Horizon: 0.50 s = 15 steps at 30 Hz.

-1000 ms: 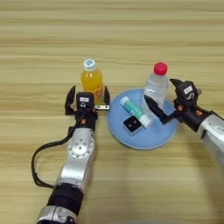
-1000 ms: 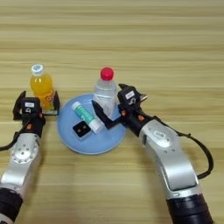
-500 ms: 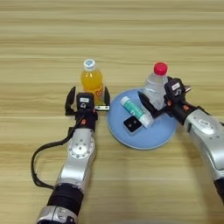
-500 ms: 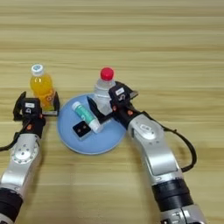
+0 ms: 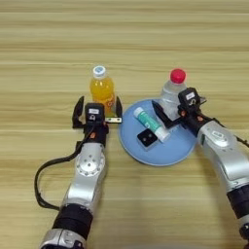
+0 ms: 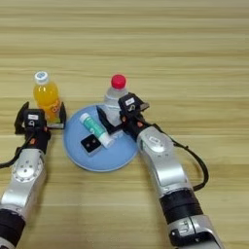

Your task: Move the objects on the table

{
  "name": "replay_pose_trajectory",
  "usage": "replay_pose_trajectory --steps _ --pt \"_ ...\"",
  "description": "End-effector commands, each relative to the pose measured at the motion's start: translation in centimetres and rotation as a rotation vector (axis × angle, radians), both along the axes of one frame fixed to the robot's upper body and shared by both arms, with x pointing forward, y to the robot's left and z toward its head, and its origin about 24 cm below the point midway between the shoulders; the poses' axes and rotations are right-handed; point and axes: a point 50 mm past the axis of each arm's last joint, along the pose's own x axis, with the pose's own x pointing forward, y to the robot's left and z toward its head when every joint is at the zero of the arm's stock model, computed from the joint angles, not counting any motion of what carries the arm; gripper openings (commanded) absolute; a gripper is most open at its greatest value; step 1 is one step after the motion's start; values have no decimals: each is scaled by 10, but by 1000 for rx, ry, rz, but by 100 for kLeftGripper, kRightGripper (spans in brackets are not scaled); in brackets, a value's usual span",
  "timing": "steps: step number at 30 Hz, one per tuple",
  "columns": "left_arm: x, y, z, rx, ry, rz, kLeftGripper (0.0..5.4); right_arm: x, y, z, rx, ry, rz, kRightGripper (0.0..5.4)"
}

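Standing on the blue plate point(image 5: 168, 154), a red-capped clear bottle point(image 5: 173, 93).

— What sort of place is this?

— It looks like a robot test bench in a lab or demo room, though nothing beyond the tabletop point(image 5: 44, 44) shows, so I can't tell the room itself.

— What points to a lab?

— Two metal robot arms with loose black cables reach over bare wooden planks, and the things laid out are a sparse, staged set: an orange-drink bottle point(image 5: 102, 90) and a blue plate holding a clear bottle with a red cap point(image 5: 173, 92), a white-and-green tube point(image 5: 151, 124) and a small black block point(image 5: 147, 138).

— No kitchen or office signs?

— Only those few items on the wood.
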Motion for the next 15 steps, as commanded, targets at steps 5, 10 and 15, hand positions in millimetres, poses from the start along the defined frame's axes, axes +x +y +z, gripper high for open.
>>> replay_pose_trajectory --steps 5,10,15 --pt "0 -7 0 -14 7 -6 540 -1 6 8 36 -18 18 402" --pt "1 -8 0 -15 7 -7 540 -3 -1 34 98 -92 -11 346" --pt "0 -9 0 -16 8 -8 540 -5 -24 66 122 -193 -103 321"
